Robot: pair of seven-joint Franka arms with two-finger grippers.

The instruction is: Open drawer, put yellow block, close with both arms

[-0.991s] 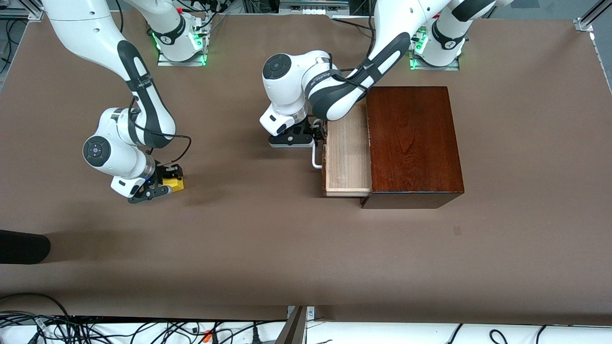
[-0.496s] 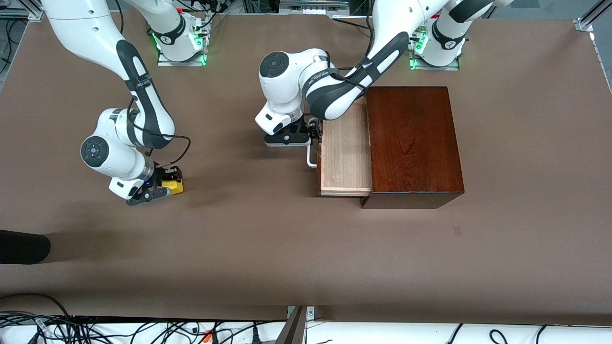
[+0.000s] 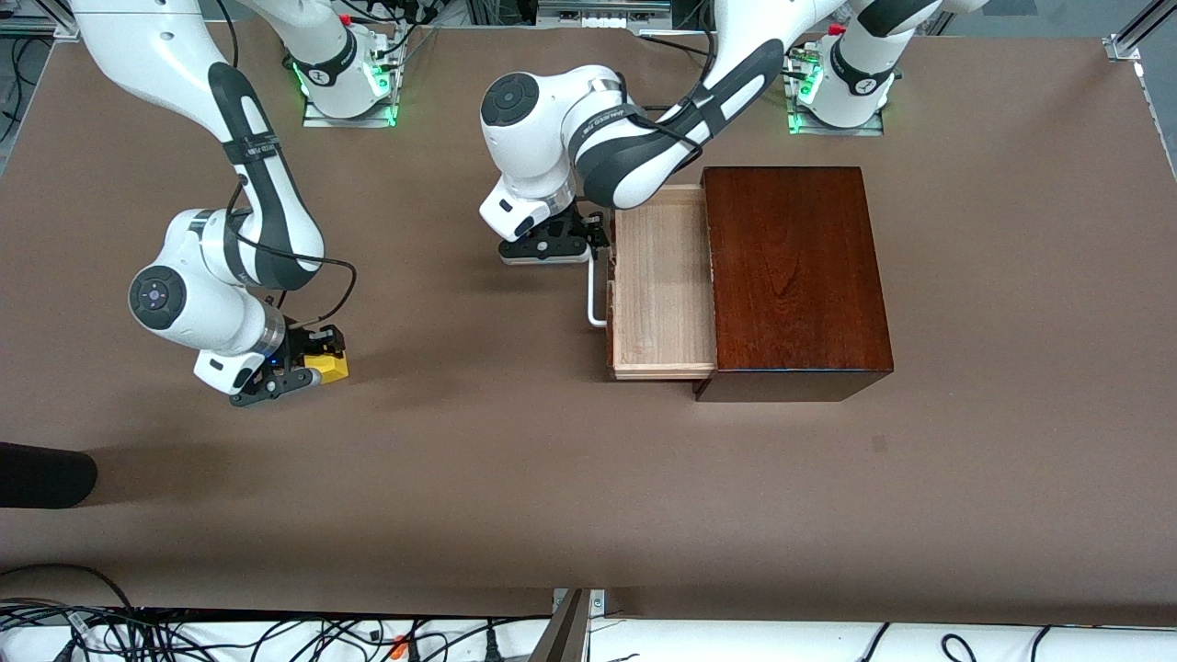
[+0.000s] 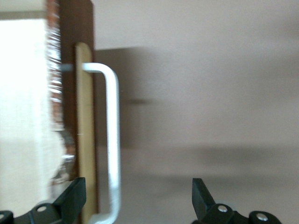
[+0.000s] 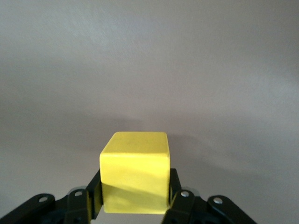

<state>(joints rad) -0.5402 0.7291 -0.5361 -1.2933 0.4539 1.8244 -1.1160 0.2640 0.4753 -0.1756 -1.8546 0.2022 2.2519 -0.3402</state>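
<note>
One glossy reddish-brown wooden box (image 3: 796, 280) sits on the brown table (image 3: 515, 478), its single pale wood drawer (image 3: 662, 285) pulled out. The left gripper (image 3: 550, 246) hovers beside the one white bar handle (image 4: 112, 144), fingers spread apart. The right gripper (image 3: 296, 366) clamps the one small yellow block (image 5: 135, 172), toward the right arm's end.

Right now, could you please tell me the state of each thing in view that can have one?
drawer: pulled partly out of the wooden box, nothing visible in it.
yellow block: clamped in the right gripper, which is shut on it.
left gripper: open, fingers either side of the white handle, not clamped.
</note>
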